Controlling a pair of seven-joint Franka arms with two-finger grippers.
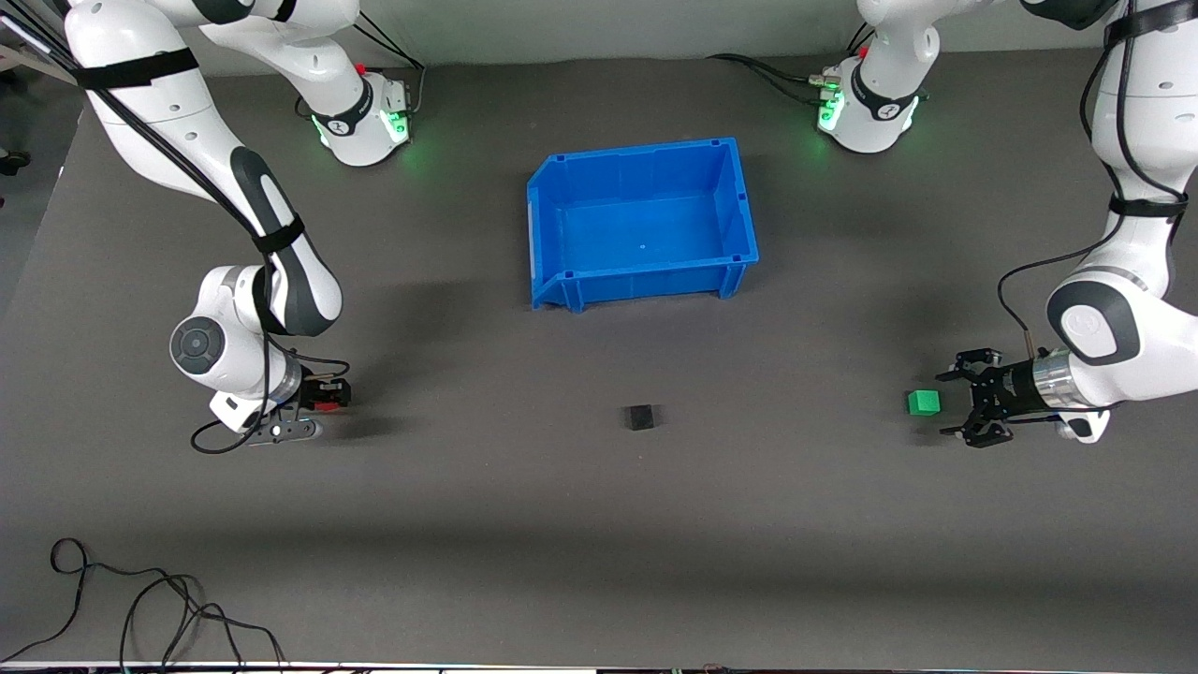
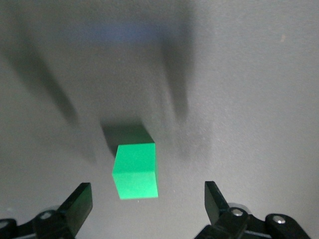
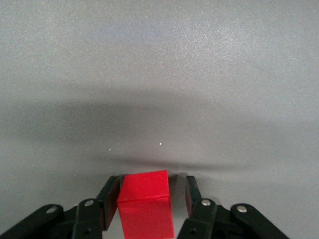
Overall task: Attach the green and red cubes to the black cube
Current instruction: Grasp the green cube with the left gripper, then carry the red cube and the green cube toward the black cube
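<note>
Step in hand: pick-up of both coloured cubes, by my reading; nothing was yet joined to the black cube (image 1: 641, 417).
Right gripper (image 1: 323, 398): low at the mat toward the right arm's end of the table; fingers (image 3: 110, 199) flanked the red cube (image 3: 147, 201); one pad looked to be touching, the other showed a thin gap, so a firm grip cannot be told.
Left gripper (image 1: 973, 410): jaws spread wide, empty; the green cube (image 1: 923, 402) sat on the mat just beside its fingertips, not yet between them.
Black cube: alone mid-mat, nearer the front camera than the blue bin (image 1: 552, 220).
Next move: left gripper likely needed to advance around the green cube, then close squarely on its sides.
</note>
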